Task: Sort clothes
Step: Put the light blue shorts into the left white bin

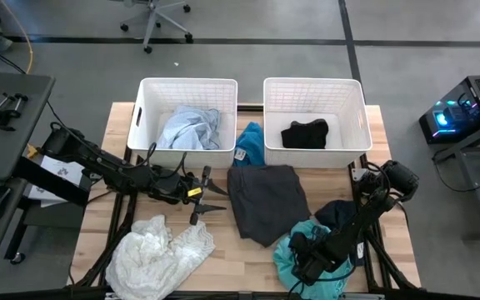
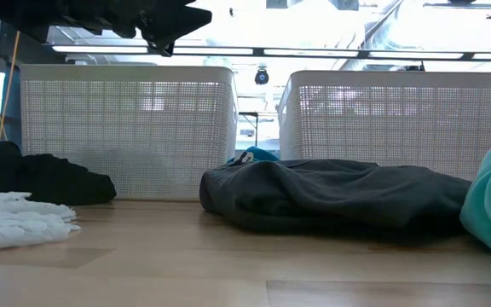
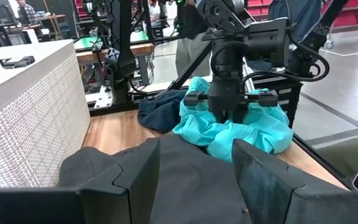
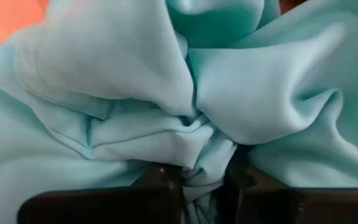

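Observation:
The teal garment lies bunched near the table's front right, against a dark blue garment. My right gripper points down into it, shut on its cloth. A dark grey garment is spread at the table's middle. A white lacy one lies at the front left, and a blue one sits between the baskets. My left gripper hangs open above the table, left of the dark grey garment, holding nothing. My right gripper pinches a gathered bunch of folds on top of the teal garment between its two fingers. It comes from above, pointing down. Several layers are drawn together at the pinch. The garment still lies on the table.
Two white mesh baskets stand at the far edge. The left one holds a pale grey-blue garment, and the right one holds a black one. Bare wood shows between the white lacy and the dark grey garments.

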Controlling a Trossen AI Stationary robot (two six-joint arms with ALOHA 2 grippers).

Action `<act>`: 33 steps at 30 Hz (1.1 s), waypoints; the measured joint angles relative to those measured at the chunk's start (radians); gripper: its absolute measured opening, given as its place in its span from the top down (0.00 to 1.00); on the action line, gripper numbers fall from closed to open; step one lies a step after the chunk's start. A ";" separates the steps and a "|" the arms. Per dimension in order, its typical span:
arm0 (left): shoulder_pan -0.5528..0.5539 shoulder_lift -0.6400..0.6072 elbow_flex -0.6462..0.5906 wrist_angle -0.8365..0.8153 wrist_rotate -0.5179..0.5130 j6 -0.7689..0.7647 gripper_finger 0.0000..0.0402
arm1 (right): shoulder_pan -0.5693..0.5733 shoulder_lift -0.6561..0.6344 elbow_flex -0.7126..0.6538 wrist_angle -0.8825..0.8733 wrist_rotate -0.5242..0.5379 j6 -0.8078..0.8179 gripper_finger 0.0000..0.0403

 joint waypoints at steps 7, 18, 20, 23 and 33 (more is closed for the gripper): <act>-0.026 0.000 0.000 -0.031 -0.077 -0.033 0.53 | 0.023 -0.133 -0.007 -0.028 0.206 0.105 0.93; -0.031 -0.003 0.000 0.047 -0.124 -0.023 0.53 | 0.047 -0.301 0.244 -0.210 0.830 -0.276 0.93; -0.038 -0.012 0.000 0.046 -0.124 -0.023 0.53 | 0.048 -0.308 0.324 -0.250 0.927 -0.395 0.93; -0.058 -0.033 0.000 0.027 -0.124 -0.010 0.53 | 0.049 -0.314 0.457 -0.315 1.111 -0.562 0.93; -0.133 -0.137 0.000 -0.104 -0.322 0.056 0.53 | -0.028 -0.332 0.807 -0.522 1.353 -0.971 0.92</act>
